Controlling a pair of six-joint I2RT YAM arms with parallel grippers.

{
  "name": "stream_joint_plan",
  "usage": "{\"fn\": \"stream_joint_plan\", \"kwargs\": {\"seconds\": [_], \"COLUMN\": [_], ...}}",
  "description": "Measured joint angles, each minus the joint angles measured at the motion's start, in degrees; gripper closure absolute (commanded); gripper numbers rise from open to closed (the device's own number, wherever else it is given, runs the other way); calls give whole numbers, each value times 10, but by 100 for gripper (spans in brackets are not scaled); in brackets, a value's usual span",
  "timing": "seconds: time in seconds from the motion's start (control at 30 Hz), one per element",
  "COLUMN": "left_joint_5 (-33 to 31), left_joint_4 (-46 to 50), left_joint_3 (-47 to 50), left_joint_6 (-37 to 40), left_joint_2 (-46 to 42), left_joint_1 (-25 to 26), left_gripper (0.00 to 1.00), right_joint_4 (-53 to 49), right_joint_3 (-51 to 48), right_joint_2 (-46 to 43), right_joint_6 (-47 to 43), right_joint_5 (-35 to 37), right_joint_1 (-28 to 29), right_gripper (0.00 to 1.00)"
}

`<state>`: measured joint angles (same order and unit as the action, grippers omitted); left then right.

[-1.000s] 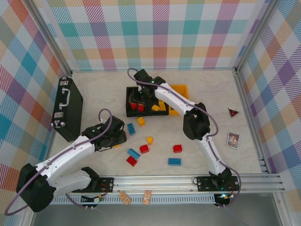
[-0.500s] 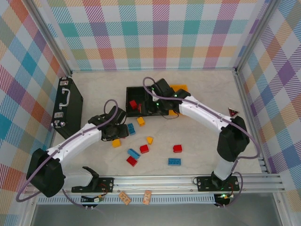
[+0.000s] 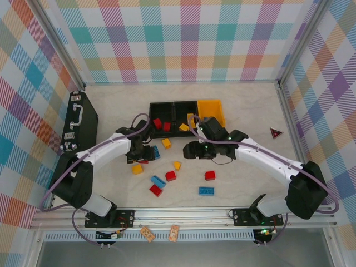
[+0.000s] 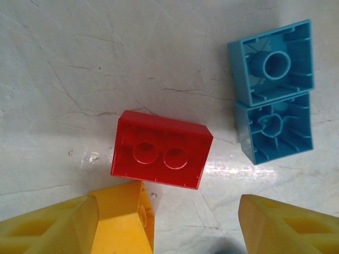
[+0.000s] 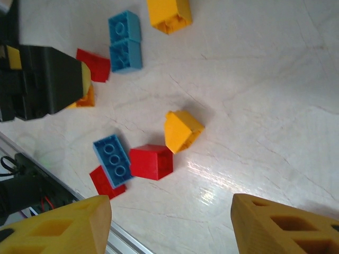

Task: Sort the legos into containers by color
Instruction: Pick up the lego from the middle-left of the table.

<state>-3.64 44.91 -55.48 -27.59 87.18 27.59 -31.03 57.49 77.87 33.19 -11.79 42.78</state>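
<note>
Here, the left gripper (image 4: 170, 221) hangs wide open over a small red studded plastic brick (image 4: 161, 149) on the pale marbled table (image 4: 79, 63). Closing could snag the yellow-orange plastic brick (image 4: 124, 219) beside one finger. The right gripper (image 5: 169, 222) gapes empty.

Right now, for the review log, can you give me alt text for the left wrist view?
A red lego lies flat on the white marbled table, just ahead of the open left pincer. Two blue legos sit upside down and touching at right; a yellow-orange lego rests beside one finger.
</note>
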Motion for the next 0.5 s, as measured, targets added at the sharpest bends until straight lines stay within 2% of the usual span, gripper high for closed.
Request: {"fn": "stream_joint_plan", "kwargs": {"seconds": [0.3,0.5], "left_joint_5": [-1,0], "left_joint_4": [-4,-18], "left_joint_3": [-10,-12], "left_joint_6": [24,31], "left_joint_2": [52,80], "left_joint_1": [-17,-23], "left_gripper": [33,38], "right_joint_4": [15,15], "right_joint_3": [-20,-20], "right_joint_2": [-9,-11], "right_joint_6": [8,9], "right_joint_5": [-1,-1], "right_joint_1": [0,0], "right_gripper": [38,38]}}
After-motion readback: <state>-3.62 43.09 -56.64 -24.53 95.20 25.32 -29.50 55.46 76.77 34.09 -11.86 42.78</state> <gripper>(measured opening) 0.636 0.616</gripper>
